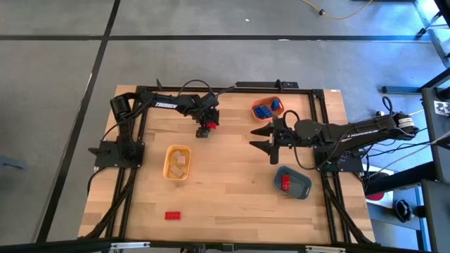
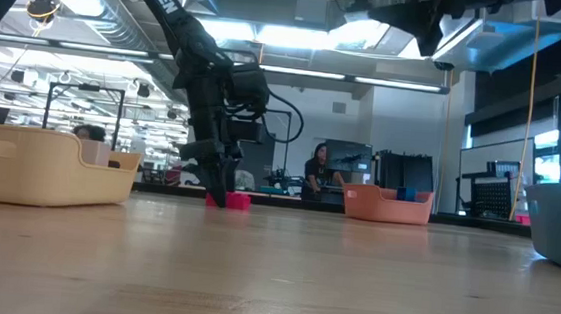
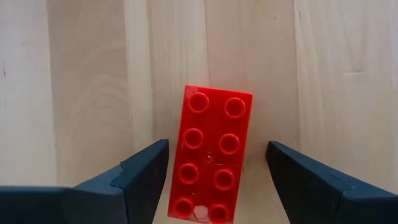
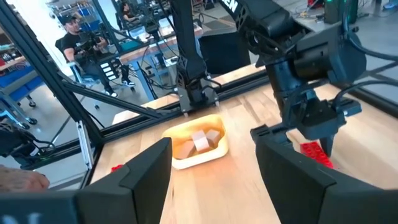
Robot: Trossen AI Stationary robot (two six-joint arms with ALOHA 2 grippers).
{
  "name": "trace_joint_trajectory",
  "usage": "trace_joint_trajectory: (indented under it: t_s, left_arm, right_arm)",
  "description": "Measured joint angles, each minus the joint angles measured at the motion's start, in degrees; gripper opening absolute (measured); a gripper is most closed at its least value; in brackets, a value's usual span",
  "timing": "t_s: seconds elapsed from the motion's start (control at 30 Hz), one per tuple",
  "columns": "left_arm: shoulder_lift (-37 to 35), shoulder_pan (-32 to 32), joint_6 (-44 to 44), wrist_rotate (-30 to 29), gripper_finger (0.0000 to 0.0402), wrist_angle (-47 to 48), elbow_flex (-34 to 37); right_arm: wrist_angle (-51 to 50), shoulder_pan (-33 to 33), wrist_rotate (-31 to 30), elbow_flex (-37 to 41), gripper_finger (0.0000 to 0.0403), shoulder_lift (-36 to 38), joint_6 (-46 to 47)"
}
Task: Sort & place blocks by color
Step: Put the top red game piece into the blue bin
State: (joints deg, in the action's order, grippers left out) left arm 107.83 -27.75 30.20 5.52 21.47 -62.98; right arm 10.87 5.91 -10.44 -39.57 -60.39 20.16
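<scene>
My left gripper (image 1: 204, 126) points down near the table's far edge, open. Its two fingers stand on either side of a red block (image 3: 213, 158) that lies flat on the wood, studs up; I see no plain touch. The low view shows the same block (image 2: 238, 201) at that gripper's tips. My right gripper (image 1: 271, 141) hovers open over the table's middle right, holding nothing. A second red block (image 1: 173, 215) lies near the near left edge. Beige blocks (image 1: 178, 161) sit in the yellow tray, blue blocks (image 1: 264, 110) in the orange tray, and a red block (image 1: 287, 183) in the slate-blue tray.
The yellow tray (image 1: 168, 171) sits left of centre, the orange tray (image 1: 277, 104) at the far right and the slate-blue tray (image 1: 302, 188) at the near right. A black frame (image 1: 211, 88) borders the table. People stand in the room beyond the table.
</scene>
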Motion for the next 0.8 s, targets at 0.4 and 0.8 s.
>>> trace_joint_trajectory:
  t_s: [0.4,0.8]
  left_arm:
    - [-1.6,0.6,-7.6,3.0,0.0126,6.7,0.2]
    - [-26.8,5.8,-29.7,10.0,0.0126,-9.1,8.8]
  right_arm:
    - [0.1,0.0,0.0,0.0,0.0236,-0.6,0.3]
    - [0.8,-0.1,-2.0,0.0,0.0236,-0.6,0.3]
